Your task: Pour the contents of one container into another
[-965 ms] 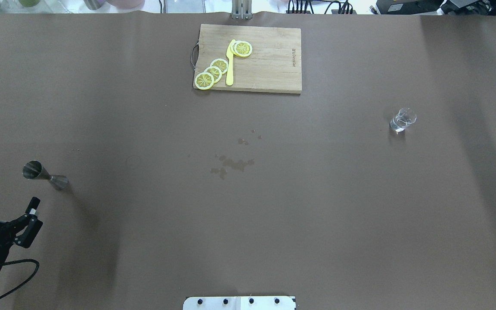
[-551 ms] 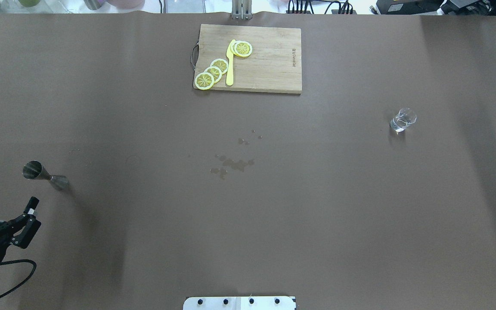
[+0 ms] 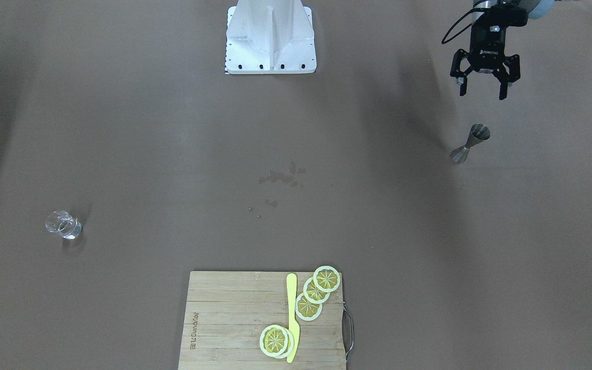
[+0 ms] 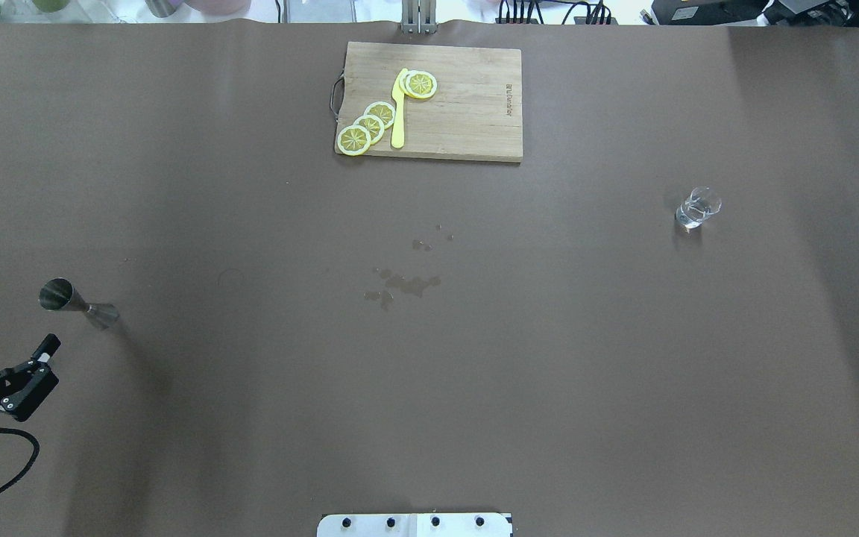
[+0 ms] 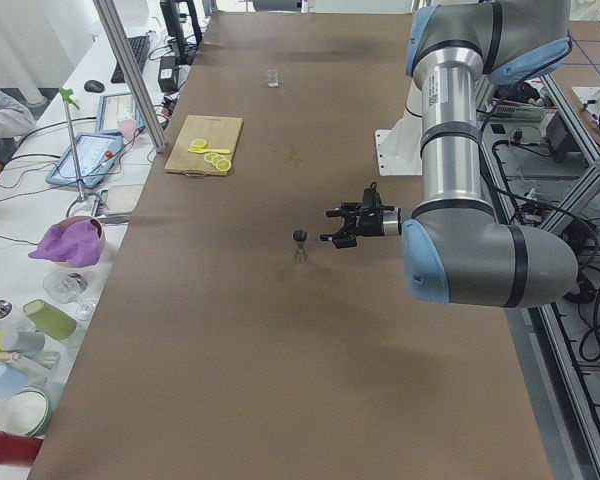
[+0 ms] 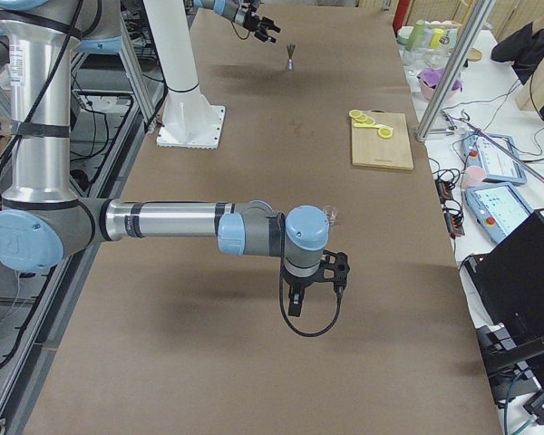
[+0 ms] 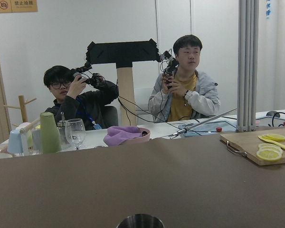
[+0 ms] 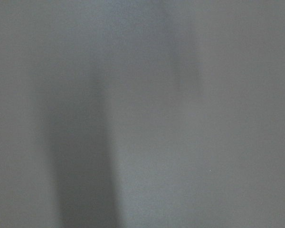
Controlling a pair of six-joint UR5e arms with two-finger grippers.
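The grey steel jigger (image 4: 79, 302) (image 3: 470, 143) (image 5: 300, 243) stands upright near the table's left end. My left gripper (image 4: 13, 335) (image 3: 482, 93) (image 5: 332, 226) is open, held level just short of the jigger on the robot's side, with nothing between its fingers. The jigger's rim (image 7: 140, 221) peeks in at the bottom of the left wrist view. Far off on the right side stands the small clear glass (image 4: 696, 207) (image 3: 63, 225) with liquid in it. My right gripper (image 6: 314, 281) shows only in the exterior right view, hanging near the glass (image 6: 332, 216); it is open.
A wooden cutting board (image 4: 467, 112) with lemon slices (image 4: 370, 125) and a yellow knife (image 4: 398, 112) lies at the far middle edge. Wet spots (image 4: 403, 283) mark the table's centre. The robot base (image 3: 270, 38) is at the near middle. Operators sit beyond the far edge.
In the overhead view my left gripper has shifted slightly left and forward and looks smaller, still open. The jigger and the glass have not moved.
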